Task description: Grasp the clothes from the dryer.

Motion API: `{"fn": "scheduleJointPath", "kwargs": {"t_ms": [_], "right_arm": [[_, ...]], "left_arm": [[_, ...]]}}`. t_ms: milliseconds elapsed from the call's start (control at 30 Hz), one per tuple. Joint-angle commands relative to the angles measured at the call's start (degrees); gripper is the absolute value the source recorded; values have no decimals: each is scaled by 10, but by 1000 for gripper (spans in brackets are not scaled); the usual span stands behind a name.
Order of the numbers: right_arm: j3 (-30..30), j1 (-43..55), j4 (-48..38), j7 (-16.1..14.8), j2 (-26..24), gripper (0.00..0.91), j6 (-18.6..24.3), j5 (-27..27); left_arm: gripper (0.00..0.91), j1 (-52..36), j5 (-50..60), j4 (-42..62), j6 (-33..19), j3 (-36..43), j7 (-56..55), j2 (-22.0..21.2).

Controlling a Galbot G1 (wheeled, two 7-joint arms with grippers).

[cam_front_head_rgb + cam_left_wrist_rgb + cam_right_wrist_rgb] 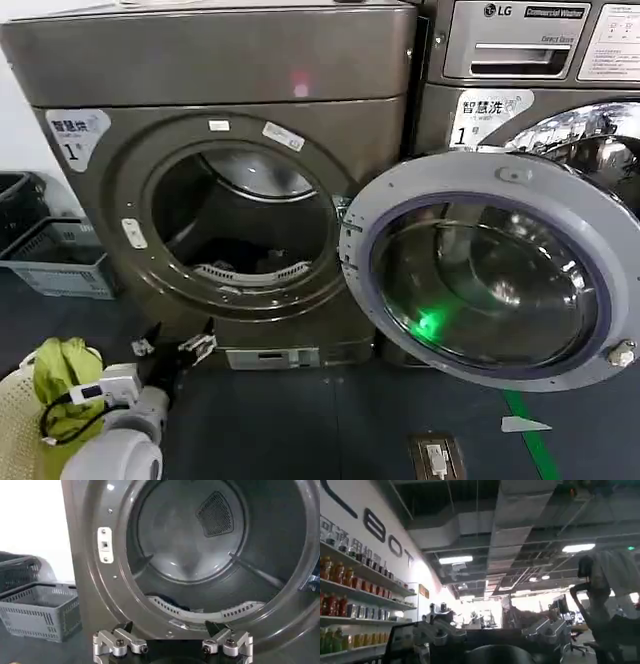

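The dryer (pixel 210 170) stands with its round door (pixel 495 270) swung fully open to the right, so the porthole rim is free all around. The left gripper (pixel 172 347) hovers low, just in front of the lower rim, its fingers (pixel 116 641) spread wide and holding nothing. The clothes (pixel 240 258) lie dark at the drum bottom, behind the pale lint guard (pixel 200 612). The right gripper (pixel 492 635) points up toward the ceiling, with fingers apart and empty.
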Motion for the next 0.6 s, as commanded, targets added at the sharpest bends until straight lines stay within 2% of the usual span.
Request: {"fn": "scheduleJointPath", "kwargs": {"t_ms": [33,600], "right_arm": [[1,0,0,1,0,907,3,1],[-4,4,5,0,5,907,4,0]], "left_arm": [[907,-3,0,-1,28,0,-1,1],[907,-7,2,10,28,4,1,3]]}}
